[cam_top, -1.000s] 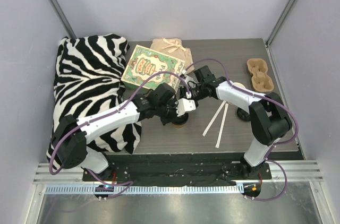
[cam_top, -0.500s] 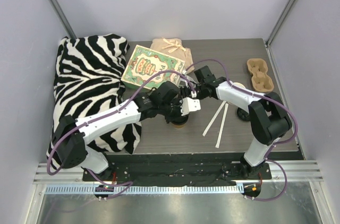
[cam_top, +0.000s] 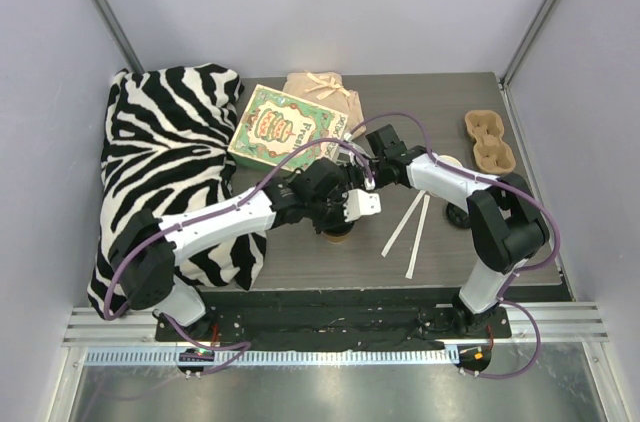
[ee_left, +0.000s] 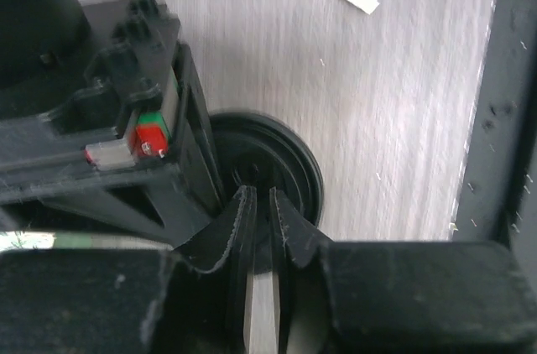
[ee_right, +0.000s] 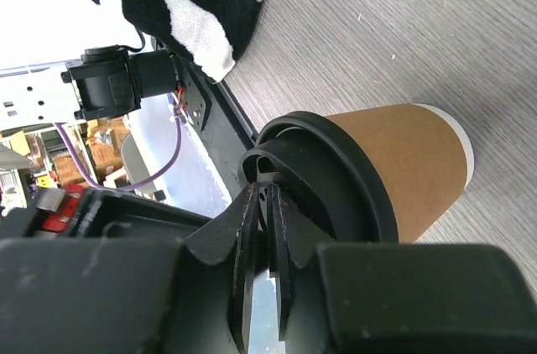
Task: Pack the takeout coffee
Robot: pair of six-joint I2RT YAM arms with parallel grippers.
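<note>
The takeout coffee (ee_right: 403, 157), a kraft-brown cup with a black lid (ee_right: 344, 182), stands on the table; in the top view only its base (cam_top: 340, 233) shows under the arms. My left gripper (ee_left: 262, 196) is shut, its tips right over the lid (ee_left: 289, 169); in the top view the left gripper (cam_top: 347, 204) hides the cup's top. My right gripper (ee_right: 268, 203) is shut, its tips against the lid's raised lip, and comes in from the right (cam_top: 357, 178). Nothing shows between either pair of fingers.
A zebra cloth (cam_top: 170, 162) covers the left side. A green printed box (cam_top: 280, 127) and a kraft bag (cam_top: 322, 94) lie behind. Two pale strips (cam_top: 408, 224), an open cup (cam_top: 452, 163), a loose black lid (cam_top: 460, 215) and a pulp carrier (cam_top: 488, 139) are at the right.
My left gripper has shifted a little to the right over the cup's lid. The right gripper has barely moved. The cup stays in place.
</note>
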